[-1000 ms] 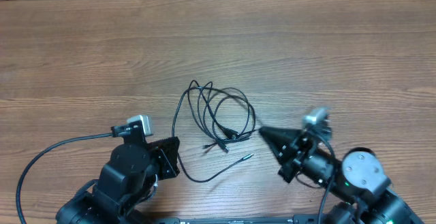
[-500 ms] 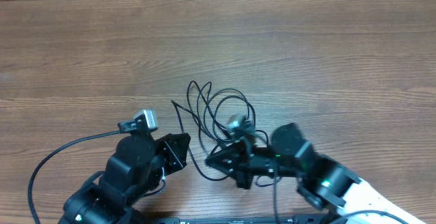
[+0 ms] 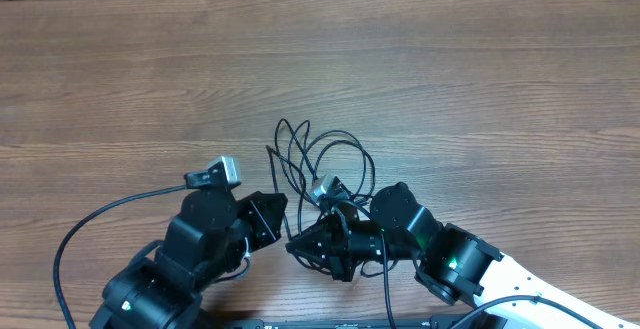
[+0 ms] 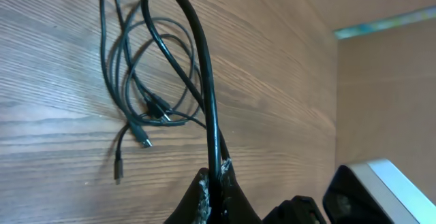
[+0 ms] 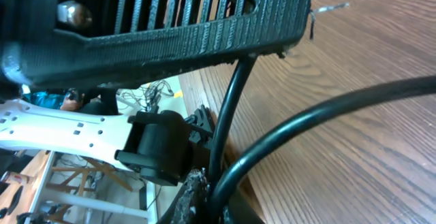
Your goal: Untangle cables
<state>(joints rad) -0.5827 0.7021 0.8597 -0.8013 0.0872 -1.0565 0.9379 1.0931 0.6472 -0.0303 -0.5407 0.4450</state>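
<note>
The cables (image 3: 322, 161) are thin black cords in a loose tangle of loops on the wooden table, just beyond both grippers. In the left wrist view the tangle (image 4: 139, 81) lies flat with two plug ends near it. My left gripper (image 3: 279, 208) is shut on one cable strand (image 4: 206, 81), which arches up from the fingers (image 4: 218, 183). My right gripper (image 3: 294, 248) reaches left under the tangle, close to the left gripper. Its fingers (image 5: 208, 200) are shut on a cable (image 5: 327, 112) that runs off to the right.
The left arm's ribbed black gripper body (image 5: 184, 26) fills the top of the right wrist view, very close. A thicker black arm cable (image 3: 90, 224) loops at the front left. The wooden table (image 3: 450, 79) stretches to the back and right.
My right arm has swung left from the right side to the front of the tangle, next to the left gripper. My left gripper moved right and forward. The cable loops shifted slightly.
</note>
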